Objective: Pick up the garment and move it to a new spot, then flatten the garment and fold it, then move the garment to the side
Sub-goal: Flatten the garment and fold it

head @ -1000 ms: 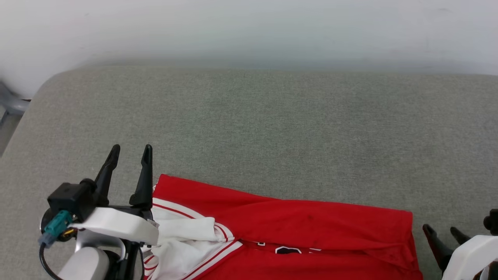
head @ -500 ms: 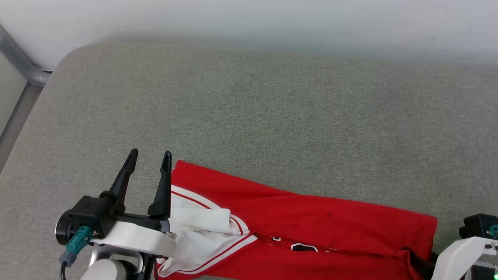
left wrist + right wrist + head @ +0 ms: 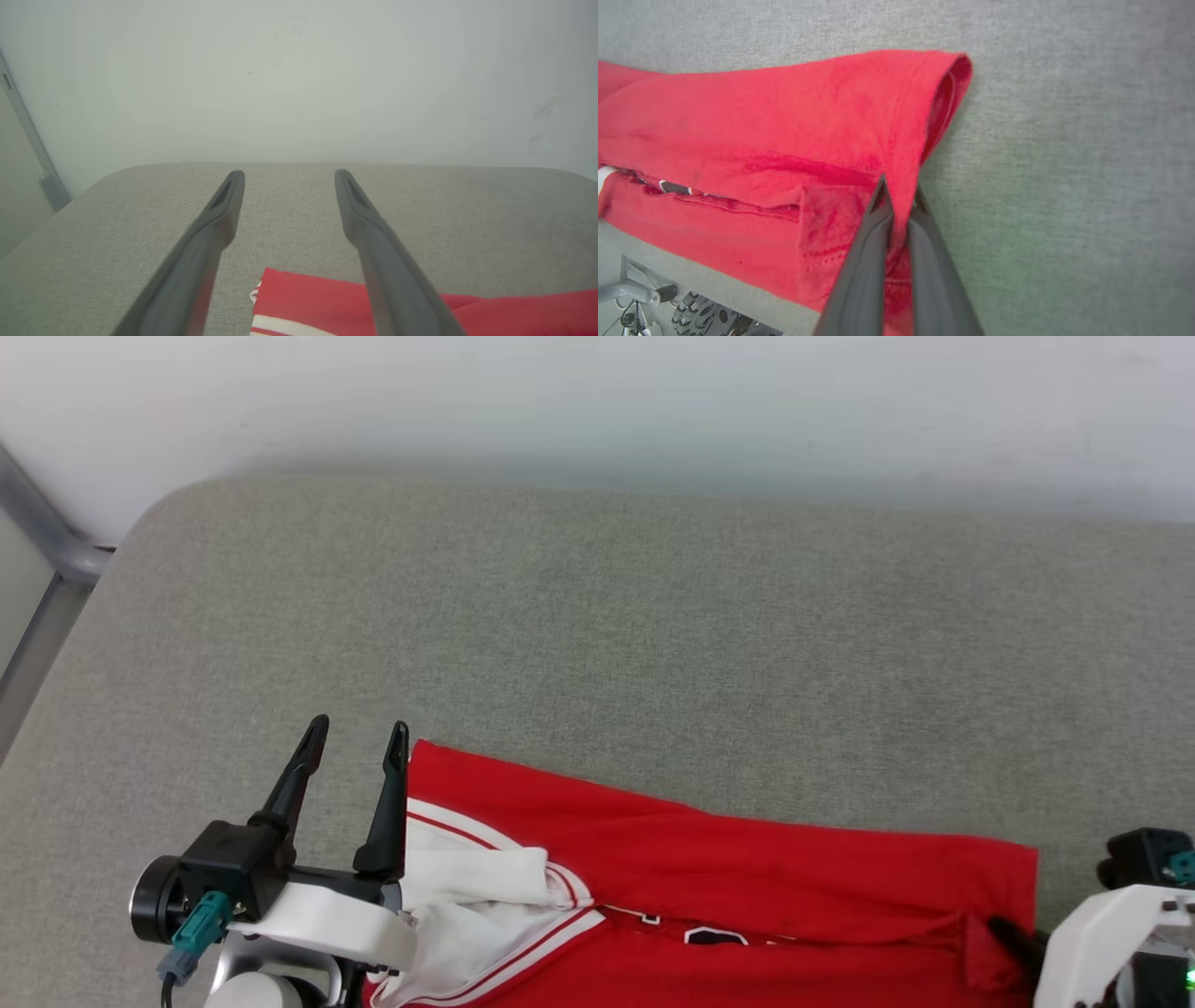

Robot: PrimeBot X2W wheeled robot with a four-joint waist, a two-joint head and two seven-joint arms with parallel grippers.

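Head view: garment (image 3: 794, 868), black numbers (image 3: 715, 937) unreadable.

Long dark tapered jaws, white wrist shells (image 3: 322, 919), teal cable plug (image 3: 199, 917)

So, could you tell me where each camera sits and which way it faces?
Head view: on the head, facing forward and down at the garment on the cushion; left fingers lower left, right fingers lower right.
Left wrist view: on that wrist, facing along its open fingers across the cushion to the wall.
Right wrist view: on that wrist, facing down its fingers, shut on the garment.
All share garment and cushion.
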